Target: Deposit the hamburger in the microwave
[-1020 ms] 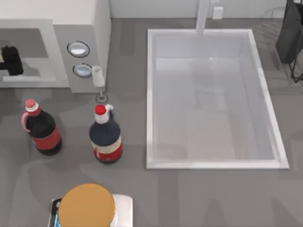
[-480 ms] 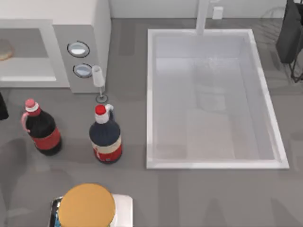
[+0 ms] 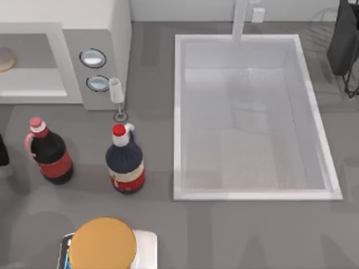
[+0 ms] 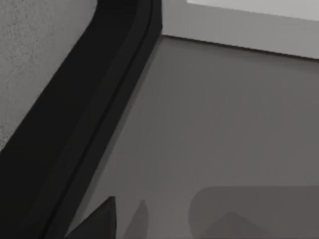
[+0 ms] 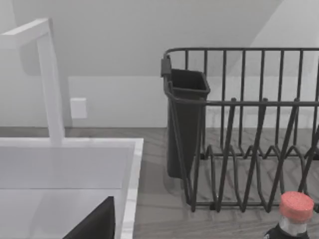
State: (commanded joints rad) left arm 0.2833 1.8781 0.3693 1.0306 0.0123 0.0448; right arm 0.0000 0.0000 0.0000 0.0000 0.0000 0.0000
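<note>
The hamburger (image 3: 4, 59) now lies inside the microwave (image 3: 101, 22), on the grey cavity floor at the far side from the dial panel. One second ago a dark end effector stood in that cavity; half a second ago it was already out, in front of the microwave. Now the left end effector (image 3: 3, 150) sits lower still, on the counter (image 3: 157, 224) side of the microwave, just beside the pink-capped bottle (image 3: 49, 152). Whether its fingers are wide or narrow cannot be told. Judgement: the deposit looks complete and the arm is retreating; nothing remains except clearing away.

The right arm (image 3: 343, 39) is parked beyond the sink (image 3: 179, 112), well away from the microwave.

Both bottles carry red bands; the red-capped bottle (image 3: 124, 162) also has a pale one. No lettering is legible on them or by the dials (image 3: 93, 58).
</note>
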